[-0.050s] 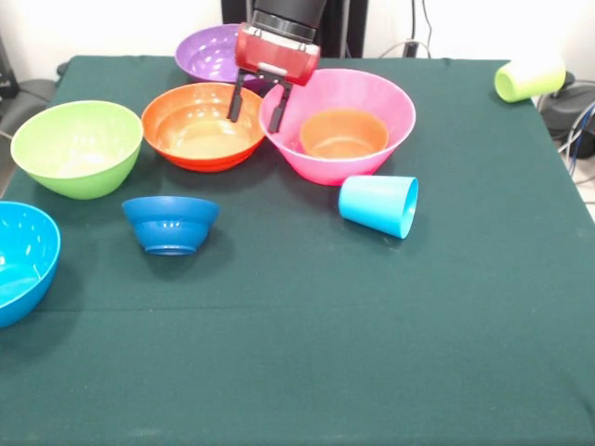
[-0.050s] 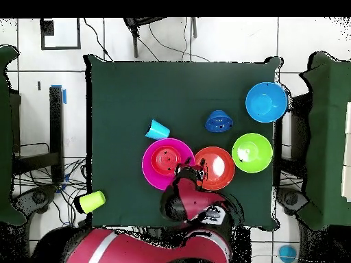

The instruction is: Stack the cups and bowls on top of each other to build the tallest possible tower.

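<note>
In the front view, going left to right, the light blue bowl (image 1: pixel 20 260) sat at the left edge of the bench (image 1: pixel 307 353), partly cut off. Next came the lime green bowl (image 1: pixel 78 147), then the small dark blue bowl (image 1: pixel 171 223) nearer the camera, alone and tipped on its side. The orange-red bowl (image 1: pixel 203 125) lay beyond it, with the purple bowl (image 1: pixel 212 53) behind that at the far side. The large pink bowl (image 1: pixel 339 121) stood just beside the orange-red one, their rims close or touching, and the small orange bowl (image 1: pixel 344 134) rested inside it. In front of the pink bowl the light blue cup (image 1: pixel 379 204) lay on its side, mouth toward the right. The lime green cup (image 1: pixel 530 79) lay tipped over at the far right corner. No yellow cup showed in either view.

No tower had been built yet; only the orange bowl in the pink one was nested.

The gripper (image 1: pixel 257 107) hung with its fingers apart and empty, one tip over the orange-red bowl, the other at the pink bowl's near-left rim. That rim was the closest thing to grasp, lying directly under the right-hand finger, so a short descent would likely straddle the pink bowl's wall. The overhead view agreed, showing the gripper (image 2: pixel 194 171) over the gap between the two bowls.
</note>
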